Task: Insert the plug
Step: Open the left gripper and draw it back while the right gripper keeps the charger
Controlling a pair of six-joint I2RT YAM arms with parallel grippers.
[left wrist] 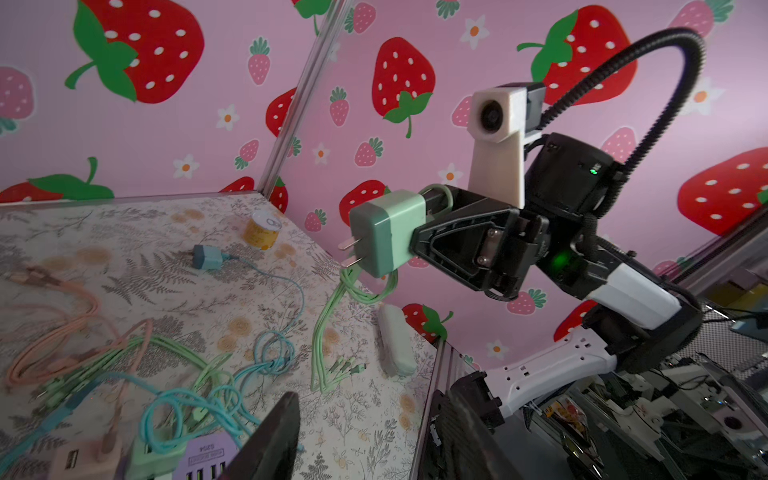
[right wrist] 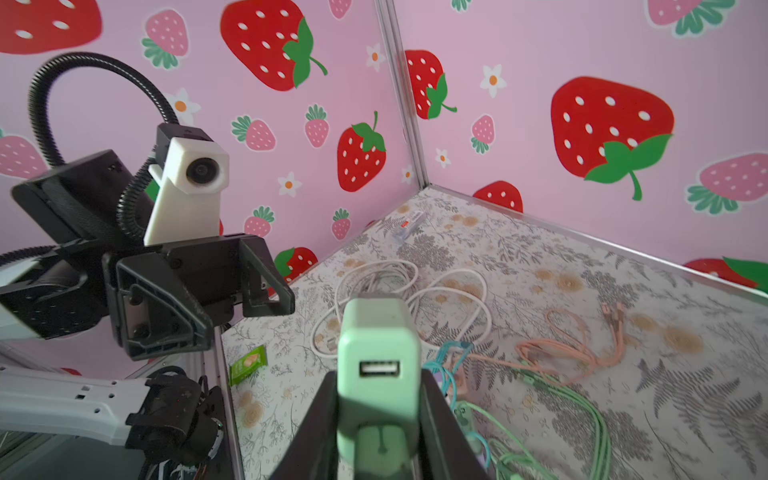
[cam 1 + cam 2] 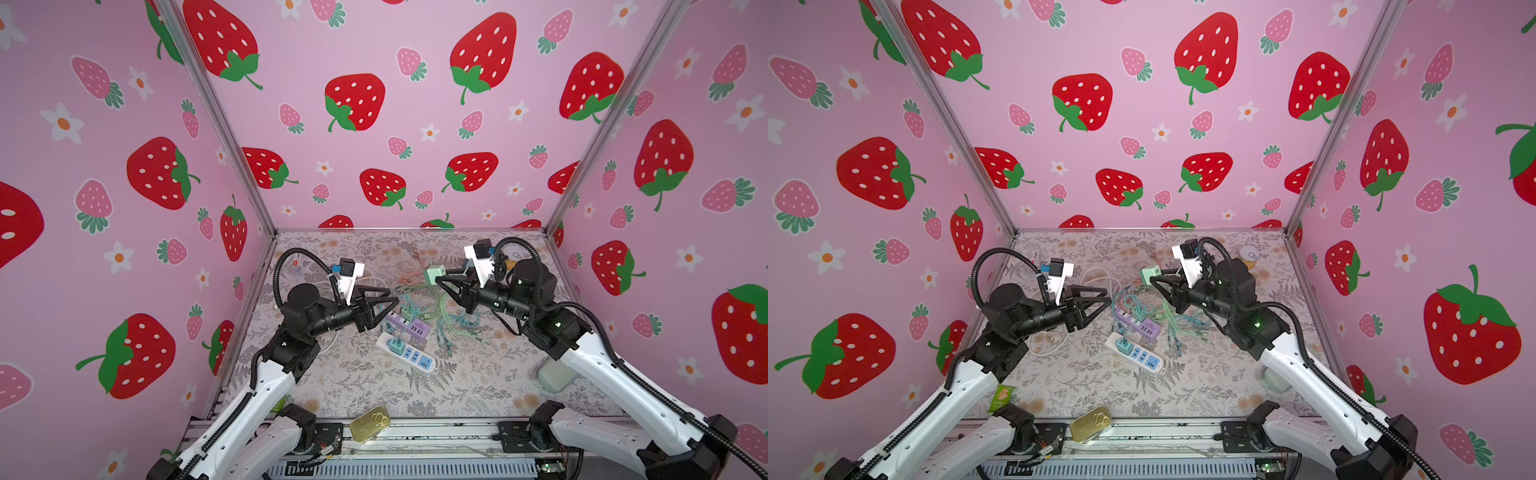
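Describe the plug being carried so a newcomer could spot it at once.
Start at the right gripper, poised over the cable tangle on the floral table. Its jaws are shut on a mint-green charger block with two flat prongs. Unlike the teal charger seated in the white power strip, it hangs in the air.

We see pink walls (image 3: pixel 395 54) printed with large red strawberries with green leaves, small pale-pink strawberries, and white flowers with orange centres. The table cover (image 3: pixel 357 386) is off-white, patterned with grey ferns and sprigs and faded tan blossoms. The plug (image 1: pixel 386 232) is mint green with silvery prongs. The power strip (image 3: pixel 415 357) is white with blue sockets; a second strip (image 3: pixel 415 328) is lilac. We count a mint-green cable (image 1: pixel 322 328), a turquoise cable (image 1: pixel 272 363), a peach cable (image 2: pixel 555 352) and a white cable (image 2: pixel 399 282). A flat tin (image 3: pixel 370 424) is gold. The arms (image 3: pixel 257 399) are white and black.
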